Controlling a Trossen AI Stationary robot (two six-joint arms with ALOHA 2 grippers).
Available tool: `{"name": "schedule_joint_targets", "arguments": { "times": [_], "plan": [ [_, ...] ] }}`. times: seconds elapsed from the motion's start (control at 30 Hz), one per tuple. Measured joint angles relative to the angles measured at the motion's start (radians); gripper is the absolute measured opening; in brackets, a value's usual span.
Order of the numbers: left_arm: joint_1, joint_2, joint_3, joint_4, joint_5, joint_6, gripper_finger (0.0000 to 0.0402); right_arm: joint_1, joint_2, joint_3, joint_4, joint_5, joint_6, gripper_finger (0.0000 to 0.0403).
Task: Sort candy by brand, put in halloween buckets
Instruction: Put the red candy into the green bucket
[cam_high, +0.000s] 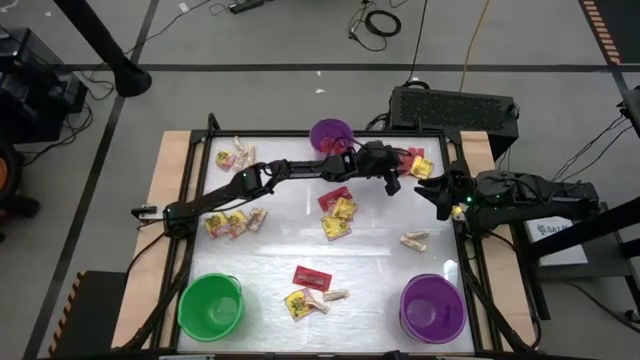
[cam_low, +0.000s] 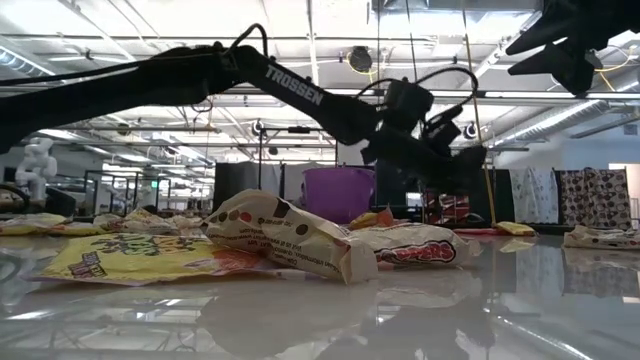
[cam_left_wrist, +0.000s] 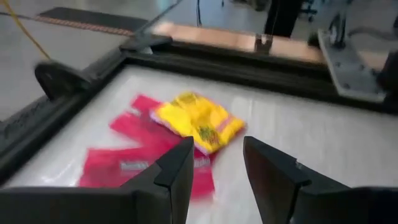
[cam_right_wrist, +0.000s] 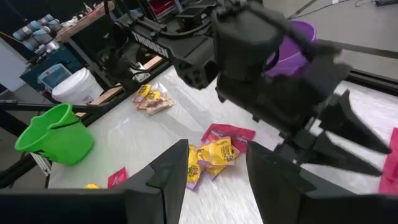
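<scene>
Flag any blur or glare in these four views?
Left wrist view: motion blur smears the yellow packet and red packets. Low view: the glossy table mirrors the candy, and the nearest wrappers sit in the lower middle of the frame. High view: ceiling light washes out the white table top. Right wrist view: mostly sharp; the left gripper blocks much of it.

There's a white glossy table with a black frame and bare wood strips along the sides. A black box with vents sits just past the far edge, cables lie on the grey floor, and there's a white bucket off beside the table.
</scene>
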Motion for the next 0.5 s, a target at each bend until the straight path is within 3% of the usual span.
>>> {"name": "schedule_joint_targets", "arguments": {
  "times": [0.27,0.5],
  "plan": [
    [-0.015,0.06,-0.001,0.008,-0.057,0.008,0.0145,-0.001,0.0,0.0,0.025,0.03,0.002,0.0155],
    [-0.029,0.106,-0.002,0.139,-0.134,0.112,0.0145,-0.016,0.001,0.0,0.025,0.031,0.019,0.0155]
  ]
}}
